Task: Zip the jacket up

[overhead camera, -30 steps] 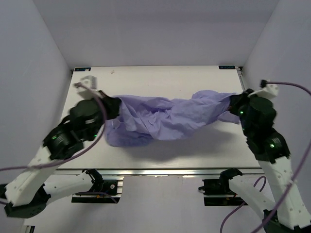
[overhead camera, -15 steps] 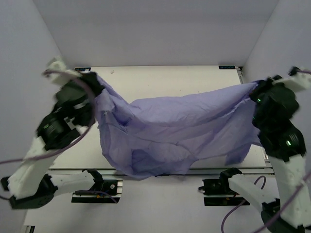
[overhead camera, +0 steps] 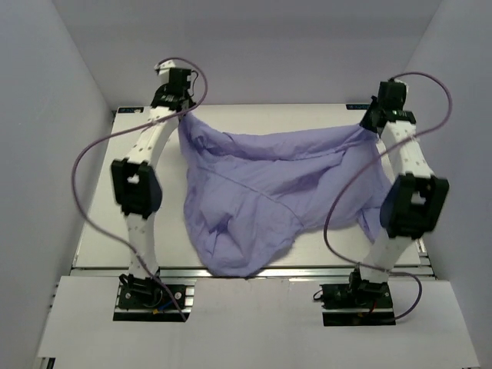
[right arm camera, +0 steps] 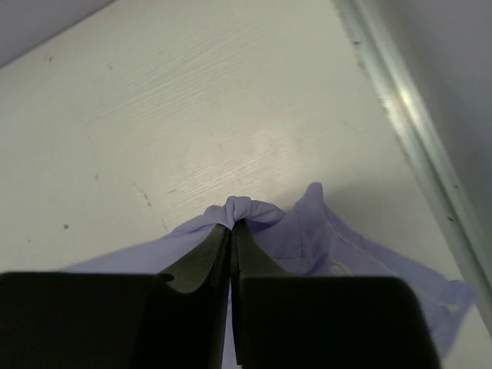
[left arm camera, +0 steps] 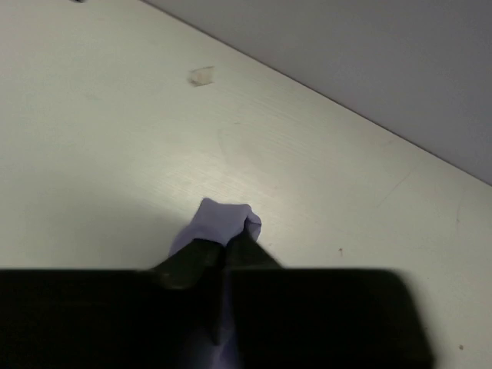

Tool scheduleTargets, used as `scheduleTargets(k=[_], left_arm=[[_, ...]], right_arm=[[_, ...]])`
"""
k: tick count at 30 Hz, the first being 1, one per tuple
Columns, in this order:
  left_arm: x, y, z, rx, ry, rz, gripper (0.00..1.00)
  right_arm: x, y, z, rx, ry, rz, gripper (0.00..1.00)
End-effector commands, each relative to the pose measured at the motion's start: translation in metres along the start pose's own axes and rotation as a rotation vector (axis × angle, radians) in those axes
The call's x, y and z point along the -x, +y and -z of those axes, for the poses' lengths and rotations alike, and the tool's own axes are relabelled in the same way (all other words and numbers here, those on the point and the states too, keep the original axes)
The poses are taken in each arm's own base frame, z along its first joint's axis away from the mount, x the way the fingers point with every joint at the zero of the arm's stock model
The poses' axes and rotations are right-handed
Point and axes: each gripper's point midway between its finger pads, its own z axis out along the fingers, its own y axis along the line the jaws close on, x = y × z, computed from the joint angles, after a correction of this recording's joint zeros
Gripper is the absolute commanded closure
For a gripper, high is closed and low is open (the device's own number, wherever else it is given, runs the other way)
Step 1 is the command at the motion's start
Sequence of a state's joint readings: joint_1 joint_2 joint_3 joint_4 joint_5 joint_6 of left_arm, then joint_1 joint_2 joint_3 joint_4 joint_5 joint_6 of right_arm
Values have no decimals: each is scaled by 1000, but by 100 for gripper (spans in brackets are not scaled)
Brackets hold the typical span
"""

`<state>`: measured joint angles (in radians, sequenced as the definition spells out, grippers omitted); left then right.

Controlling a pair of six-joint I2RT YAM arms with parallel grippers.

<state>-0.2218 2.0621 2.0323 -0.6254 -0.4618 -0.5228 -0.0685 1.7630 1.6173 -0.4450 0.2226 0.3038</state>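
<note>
The lavender jacket [overhead camera: 269, 184] hangs stretched between my two grippers above the white table, sagging toward the near edge. My left gripper [overhead camera: 181, 115] is at the far left, shut on a pinch of the jacket's fabric [left arm camera: 223, 223]. My right gripper [overhead camera: 367, 125] is at the far right, shut on another bunch of the fabric [right arm camera: 246, 209]. More of the jacket [right arm camera: 369, 246] shows spread below the right fingers. No zipper is visible.
The white table [overhead camera: 261, 119] sits inside white walls. A metal rail [right arm camera: 415, 131] runs along its right edge. A small scrap [left arm camera: 201, 75] lies on the table far left. The jacket's lower hem [overhead camera: 238, 265] hangs over the near edge.
Both arms have reached down and toward the far wall, spreading the jacket from a bunched heap into a wide hanging sheet. Both grips have held.
</note>
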Motion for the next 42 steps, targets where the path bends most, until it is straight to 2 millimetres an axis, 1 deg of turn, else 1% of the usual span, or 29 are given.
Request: scheduleTargets(k=[1,2,3,4,5,7,8,9,10,11,12,13,14,15,16,17,18,19,21,22,23,27,32,35,36,37,38,41,42], left_arm=[[-5,-56,-26,-202,79,-49,67],[18,-71,-20,-248,39,-29,27],[15,-75,-23,-273,45,-28,9],[14,-78,-18,-317,53,-35,2],[16,-73,-5,-327,39,-25,2],[11,-65,11,-345,41,-18,2],[7,-61,20,-354,50,-12,2],[-20,-49,22,-337,113,-15,2],[-13,-48,46,-362,107,-5,2],[-24,-45,55,-368,139,-5,2],[-63,-37,60,-348,224,-29,2],[-66,-35,79,-363,227,-31,2],[-83,-33,87,-362,258,-44,2],[-119,-23,91,-339,331,-66,2],[-143,-30,106,-361,372,-92,2],[-153,-32,120,-389,389,-98,2],[-175,-38,133,-407,426,-108,2],[-208,-23,136,-380,489,-125,2],[-239,-29,156,-444,572,-103,2],[-269,-14,159,-424,640,-108,2],[-280,-13,161,-442,664,-97,2],[-316,23,150,-281,741,-128,2],[-322,50,129,-118,745,-167,2],[-321,92,105,42,771,-125,2],[-310,115,89,109,766,-66,2],[-307,129,80,160,767,-45,2],[-285,155,61,256,714,-4,2],[-258,189,25,387,647,34,2],[-225,188,1,376,590,75,2]], right_arm=[[8,52,-24,243,68,45,91],[29,61,-19,270,41,47,82],[21,63,-25,280,77,49,65],[19,63,-22,281,91,53,21],[15,61,-14,285,95,58,13],[10,58,-6,287,77,46,11],[-21,49,-10,263,135,37,11],[-19,47,5,261,107,31,11],[-29,48,9,265,111,35,11],[-36,49,11,273,107,28,11],[-63,51,16,294,151,36,11],[-74,55,18,317,168,43,11],[-84,59,18,333,184,53,11],[-101,59,14,333,222,58,11],[-114,71,15,351,251,89,11],[-129,71,7,336,292,100,11],[-140,76,6,335,321,113,11],[-145,78,4,331,340,118,11],[-162,80,-1,311,383,130,11],[-170,81,-2,310,400,137,11],[-177,80,-2,302,412,140,11],[-218,84,12,299,479,152,11],[-278,72,48,259,556,174,11],[-307,73,81,242,589,172,11],[-336,70,99,252,642,203,11],[-347,70,110,261,662,205,11],[-369,73,134,292,692,228,11],[-395,95,182,433,763,266,11],[-408,113,206,536,776,332,11]])
